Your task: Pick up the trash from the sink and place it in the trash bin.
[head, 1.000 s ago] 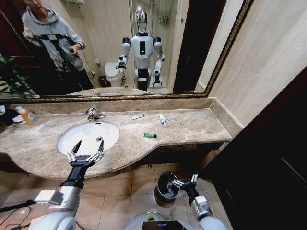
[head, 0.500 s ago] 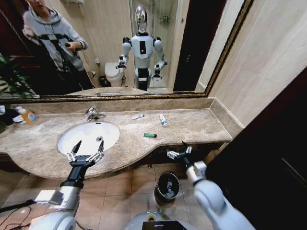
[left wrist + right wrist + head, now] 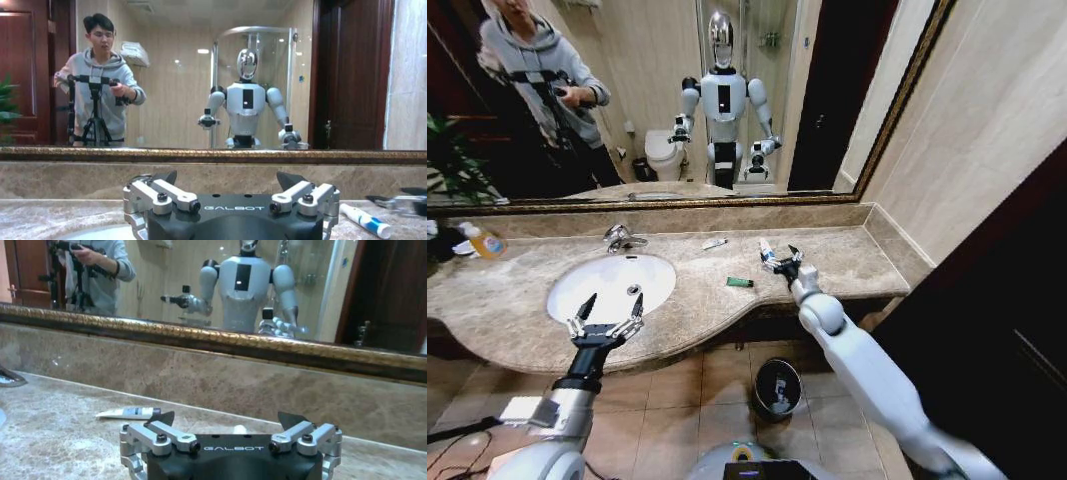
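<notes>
The white oval sink (image 3: 607, 280) is set in the beige marble counter. My left gripper (image 3: 605, 318) (image 3: 227, 182) hovers open over the basin's near rim, holding nothing. My right gripper (image 3: 780, 260) (image 3: 227, 421) is open just above the counter, right beside a white tube with blue marks (image 3: 767, 250) (image 3: 365, 220). A white end (image 3: 239, 429) peeks between its fingers. Left of it lie a green packet (image 3: 740, 282) and a second white tube (image 3: 715, 243) (image 3: 127, 413). The black trash bin (image 3: 777, 388) stands on the floor below the counter edge.
A chrome faucet (image 3: 622, 238) stands behind the basin. A clear bottle with an orange label (image 3: 487, 243) sits at the counter's far left. A gold-framed mirror runs along the back wall, and a dark panel closes off the right side.
My right arm has risen from the bin near the floor to the counter, and its gripper now sits beside the blue-marked tube. The left arm has not moved.
</notes>
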Controlling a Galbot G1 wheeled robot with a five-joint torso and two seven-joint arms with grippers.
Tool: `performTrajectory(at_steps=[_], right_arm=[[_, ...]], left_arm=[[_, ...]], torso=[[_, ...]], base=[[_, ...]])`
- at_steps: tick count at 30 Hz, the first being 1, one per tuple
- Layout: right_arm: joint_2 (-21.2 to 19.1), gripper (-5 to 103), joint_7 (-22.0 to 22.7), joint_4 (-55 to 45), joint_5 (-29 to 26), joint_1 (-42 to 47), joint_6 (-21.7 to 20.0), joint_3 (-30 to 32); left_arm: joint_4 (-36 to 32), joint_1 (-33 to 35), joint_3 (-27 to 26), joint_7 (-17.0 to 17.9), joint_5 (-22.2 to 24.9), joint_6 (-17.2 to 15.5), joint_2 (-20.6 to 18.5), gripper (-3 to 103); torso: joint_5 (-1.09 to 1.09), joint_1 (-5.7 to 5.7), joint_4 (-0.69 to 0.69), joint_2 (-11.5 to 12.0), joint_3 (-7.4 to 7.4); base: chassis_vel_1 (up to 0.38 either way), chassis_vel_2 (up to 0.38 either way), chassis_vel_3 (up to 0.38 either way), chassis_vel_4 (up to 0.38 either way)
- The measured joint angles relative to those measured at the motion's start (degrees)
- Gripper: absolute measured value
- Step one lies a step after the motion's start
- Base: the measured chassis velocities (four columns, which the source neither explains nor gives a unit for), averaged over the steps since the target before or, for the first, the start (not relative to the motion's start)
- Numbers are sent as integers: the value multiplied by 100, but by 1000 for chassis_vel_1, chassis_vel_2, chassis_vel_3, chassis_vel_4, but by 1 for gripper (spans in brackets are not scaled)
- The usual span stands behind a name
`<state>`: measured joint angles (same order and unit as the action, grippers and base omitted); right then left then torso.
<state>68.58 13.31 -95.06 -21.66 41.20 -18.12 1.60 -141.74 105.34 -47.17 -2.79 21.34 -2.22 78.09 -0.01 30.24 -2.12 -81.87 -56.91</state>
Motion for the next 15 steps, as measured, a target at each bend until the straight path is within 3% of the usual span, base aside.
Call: performTrajectory(at_steps=[13,15], right_arm=[[649,103,-195,1637,471,-578,286,-86],[668,100,-216,1705,487,-587,301,-75]], left_arm=[[0,0,0,-1,0,0,0,100],[0,0,0,0,0,0,0,100]], torso=[[0,-1,1,0,0],[0,-1,0,0,1]], base=[[0,0,0,0],[0,0,0,0]])
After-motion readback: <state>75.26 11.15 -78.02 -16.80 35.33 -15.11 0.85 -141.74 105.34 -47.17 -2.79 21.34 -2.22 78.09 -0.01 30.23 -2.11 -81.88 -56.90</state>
